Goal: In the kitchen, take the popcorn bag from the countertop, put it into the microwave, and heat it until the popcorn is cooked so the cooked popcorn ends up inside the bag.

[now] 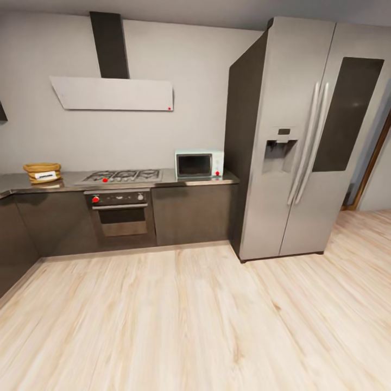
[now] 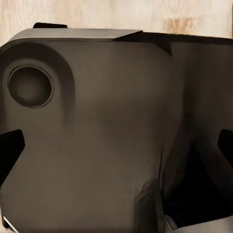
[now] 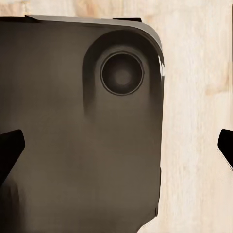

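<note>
Head view: popcorn bag [image 1: 42, 173] sits at the tabletop's [image 1: 70, 182] far left end, label unreadable; microwave [image 1: 199, 164] stands well apart, beside the refrigerator [image 1: 304, 136], gas hob [image 1: 124, 176] between. Wrist views: dark robot body [image 2: 97, 145] blocks most; both fingertip pairs [image 3: 9, 150] spread wide, empty.

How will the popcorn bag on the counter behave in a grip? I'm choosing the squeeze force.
The popcorn bag looks like a squat paper sack with a rolled rim, so it will probably crumple. It seems small beside the microwave, so likely light. On the glossy countertop it may slide when nudged.
</note>
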Motion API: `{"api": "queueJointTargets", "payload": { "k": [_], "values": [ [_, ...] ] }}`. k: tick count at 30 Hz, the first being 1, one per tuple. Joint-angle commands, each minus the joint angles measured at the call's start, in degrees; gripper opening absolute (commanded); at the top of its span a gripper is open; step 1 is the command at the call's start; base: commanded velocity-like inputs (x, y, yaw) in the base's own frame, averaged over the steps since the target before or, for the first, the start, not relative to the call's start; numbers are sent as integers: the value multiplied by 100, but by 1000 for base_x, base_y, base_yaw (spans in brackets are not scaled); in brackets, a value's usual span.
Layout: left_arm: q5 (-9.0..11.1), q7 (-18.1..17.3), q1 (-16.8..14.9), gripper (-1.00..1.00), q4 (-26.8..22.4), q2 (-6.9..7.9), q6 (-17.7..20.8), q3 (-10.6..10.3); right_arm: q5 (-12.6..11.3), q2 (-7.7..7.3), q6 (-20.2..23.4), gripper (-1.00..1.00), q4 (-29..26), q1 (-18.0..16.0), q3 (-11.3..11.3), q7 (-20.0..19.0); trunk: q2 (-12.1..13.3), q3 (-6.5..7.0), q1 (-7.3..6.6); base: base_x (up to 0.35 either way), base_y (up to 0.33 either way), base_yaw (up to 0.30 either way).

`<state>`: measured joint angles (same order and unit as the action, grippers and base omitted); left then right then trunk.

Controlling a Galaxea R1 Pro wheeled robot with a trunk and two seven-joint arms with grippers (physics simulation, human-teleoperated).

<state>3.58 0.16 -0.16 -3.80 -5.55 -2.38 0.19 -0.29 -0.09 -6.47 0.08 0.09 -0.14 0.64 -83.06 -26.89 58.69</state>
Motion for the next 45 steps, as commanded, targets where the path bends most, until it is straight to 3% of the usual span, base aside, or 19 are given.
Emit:
{"api": "queueJointTargets", "payload": {
  "k": [1,45],
  "values": [
    [37,2,-2,100,2,-3,-16,-2,-4,0,-21,100,1,0,-2,7,-2,-4,3,322,0,0],
    [37,10,-2,100,1,-8,-19,-2,-1,8,-30,100,1,1,-3,7,-2,-4,3,322,0,0]
  ]
}}
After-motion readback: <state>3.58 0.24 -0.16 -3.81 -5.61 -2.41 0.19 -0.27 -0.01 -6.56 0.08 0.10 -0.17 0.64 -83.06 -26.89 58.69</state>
